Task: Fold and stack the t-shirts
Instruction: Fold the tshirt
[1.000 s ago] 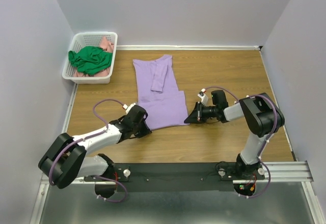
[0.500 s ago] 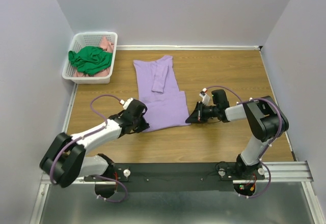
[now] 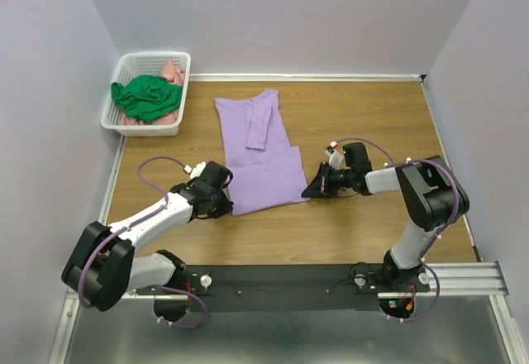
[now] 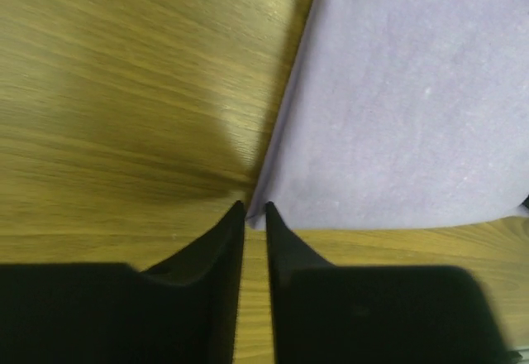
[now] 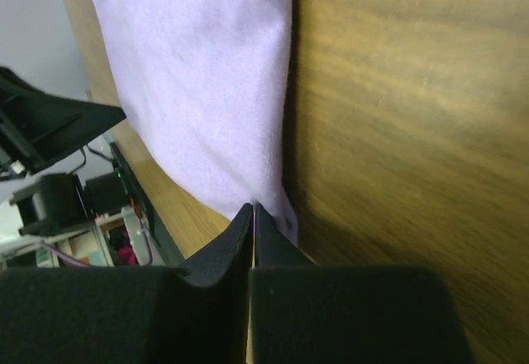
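1. A lilac long-sleeved fabric shirt (image 3: 263, 161) lies flat near the middle of the brown wood-grain table (image 3: 372, 116). It is folded into a long narrow strip, with its collar end toward 12 o'clock and its hem toward 6 o'clock, and it leans a little so that the hem sits further toward 3 o'clock
2. One folded sleeve (image 3: 258, 124) rests on top of the strip's upper half, pointing toward 6 o'clock
3. The left gripper (image 3: 226, 205) is at the hem's 7 o'clock corner. In the left wrist view its black fingers (image 4: 223, 256) are pressed almost together, with only a thin slit between them, and their tips are just over the very corner of the lilac cloth (image 4: 405, 107)
4. The right gripper (image 3: 307, 193) is at the hem's 5 o'clock corner, reaching in from 3 o'clock. In the right wrist view its jaws are pressed tight together, nipping the edge of the lilac cloth (image 5: 207, 83) where the tips meet (image 5: 253, 208)
5. Both arms lie low over the table, one on each side of the hem
6. A white rectangular plastic mesh basket (image 3: 153, 130) stands in the table's 10 o'clock corner, well apart from the shirt
7. Inside the basket a crumpled green fabric garment (image 3: 147, 98) lies on top of a pink fabric garment (image 3: 172, 73), which shows at the basket's 1 o'clock side
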